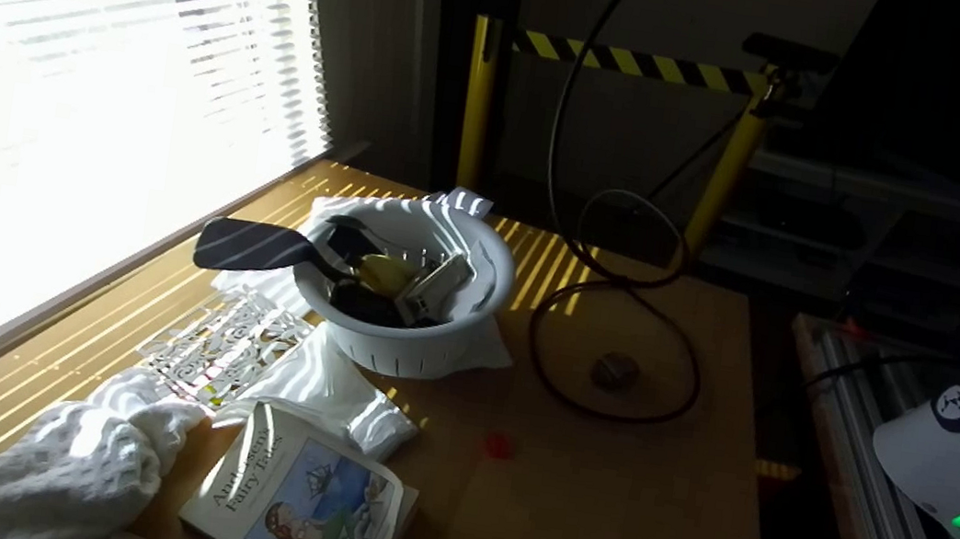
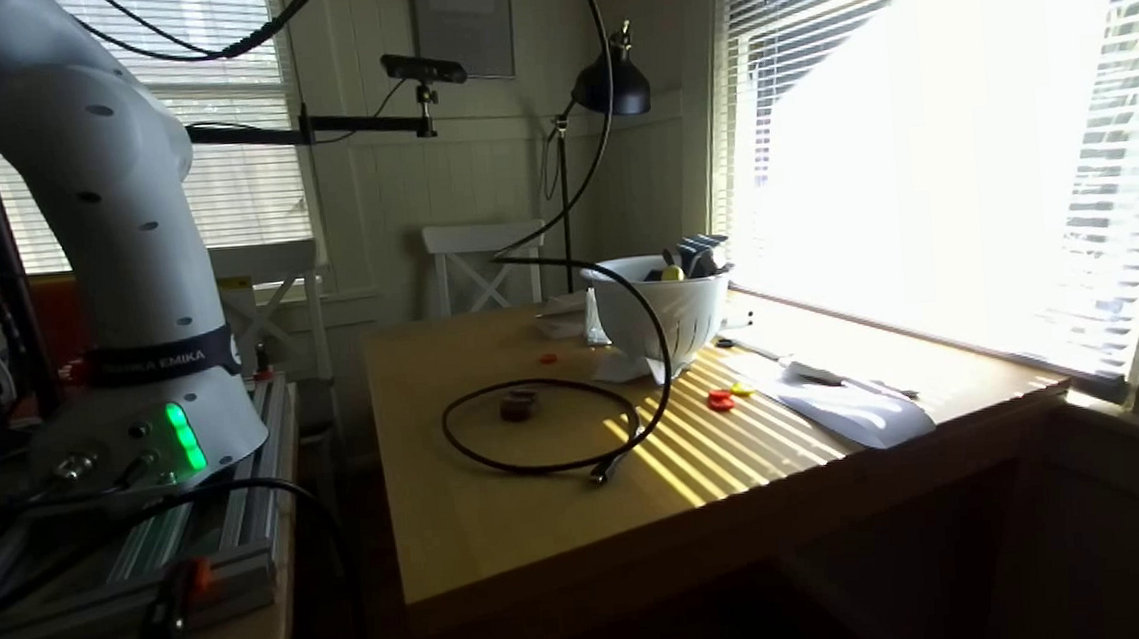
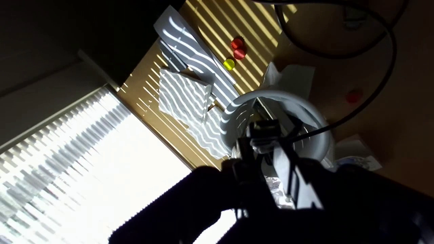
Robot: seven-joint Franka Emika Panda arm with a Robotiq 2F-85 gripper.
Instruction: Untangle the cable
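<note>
The cable is black and long. In an exterior view (image 1: pixel 609 415) it hangs from above and crosses itself in loops over the wooden table. In an exterior view (image 2: pixel 540 469) its lower part lies in a loop on the table, with a metal-tipped end (image 2: pixel 600 475) near the crossing. In the wrist view the cable (image 3: pixel 352 114) runs up to the fingertips of my gripper (image 3: pixel 266 142), which looks shut on the cable's upper end, high above the white colander. The gripper is dark there, so the exact grip is hard to see. The gripper body lies outside both exterior views.
A white colander (image 1: pixel 399 356) holds utensils, with a black spatula (image 1: pixel 251 247) sticking out. A small brown object (image 2: pixel 518 404) lies inside the cable loop. A book (image 1: pixel 302 497), a cloth (image 1: pixel 75 457) and red and yellow caps (image 3: pixel 239 53) lie around. A window borders the table.
</note>
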